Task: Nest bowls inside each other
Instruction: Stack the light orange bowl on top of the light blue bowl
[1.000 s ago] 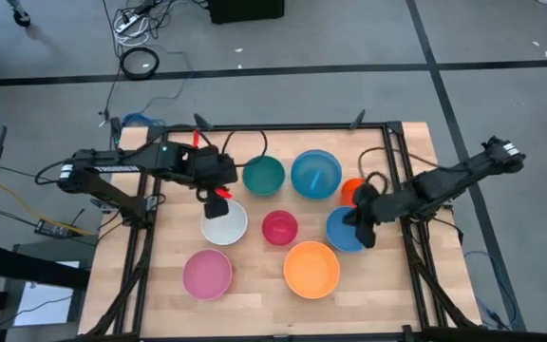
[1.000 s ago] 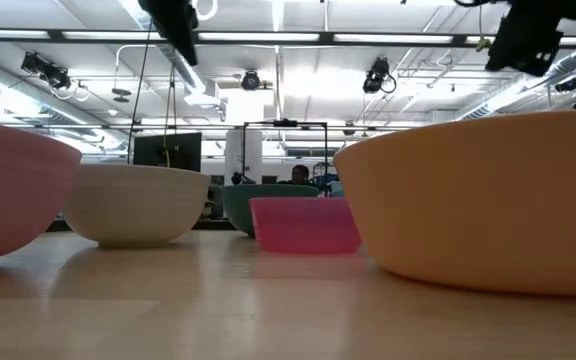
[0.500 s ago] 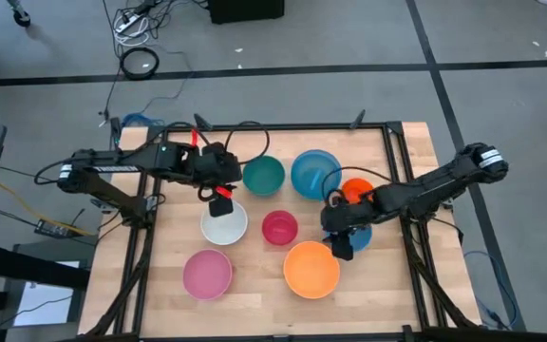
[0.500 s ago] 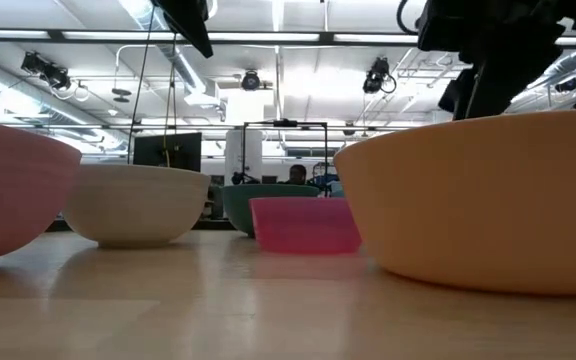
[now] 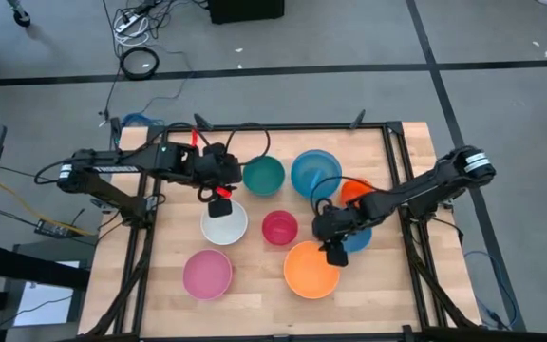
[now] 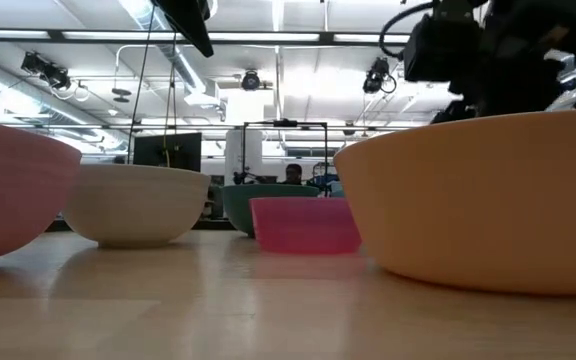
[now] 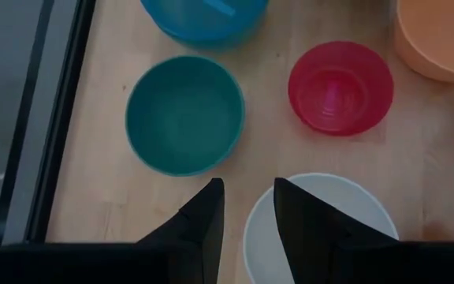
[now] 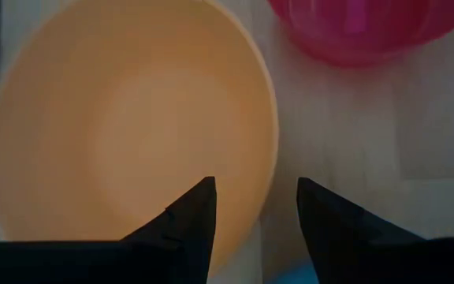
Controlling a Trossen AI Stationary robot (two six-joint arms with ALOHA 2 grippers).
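Bowls, plain round plastic, lying spread and unnested on the wooden table point(image 5: 254, 271): large orange bowl point(image 5: 311, 270) at the near edge; pink bowl point(image 5: 207, 274) beside it toward the left arm's side; white bowl point(image 5: 224, 223); red bowl point(image 5: 279, 228); teal bowl point(image 5: 263, 176); light blue bowl point(image 5: 315, 175); blue bowl point(image 5: 354, 234) and a small orange bowl point(image 5: 354, 191) partly hidden under the right arm.

Risks, judged: right gripper point(image 8: 251, 207) is straddling the large orange bowl's rim with one finger inside and one outside; closing off-centre is likely to tip or skid this light bowl toward the red bowl just beside it; a thin pinch on a sloping wall may slip once lifted; the arm's forearm is crossing over the blue bowl and could nudge it; placing a large bowl into a smaller one would fail to seat, so order of sizes matters.

Pose, right arm: reaching inward from the right side of the table, wrist bent down over the far edge of the large orange bowl; jaws standing apart, holding nothing.

Pose, left arm: stretching in from the left side, left gripper point(image 7: 243, 207) hovering over the white bowl's rim near the teal bowl; jaws parted with a modest gap, gripping nothing.
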